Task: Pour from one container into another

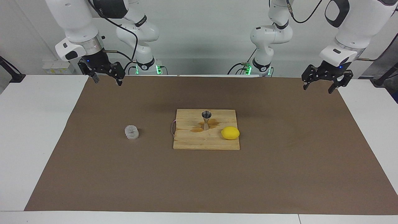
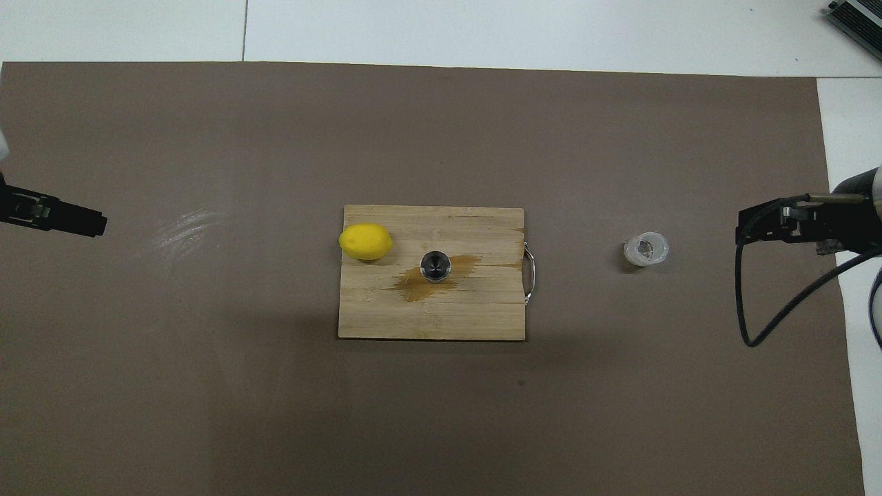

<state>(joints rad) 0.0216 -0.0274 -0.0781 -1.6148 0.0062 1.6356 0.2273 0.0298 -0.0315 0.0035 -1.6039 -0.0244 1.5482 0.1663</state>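
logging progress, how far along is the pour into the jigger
Possibly done: a brown spill stains the wooden cutting board around the shiny steel hourglass jigger, and the small ribbed clear glass cup stands alone on the mat. In hand: nothing; left tool and right tool hang open, raised. Left: nothing evident.

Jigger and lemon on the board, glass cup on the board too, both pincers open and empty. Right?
Not quite: the glass cup is off the board, on the brown mat toward the right arm's end, as the facing view shows. The jigger and lemon are on the board; left pincer and right pincer are open and empty.
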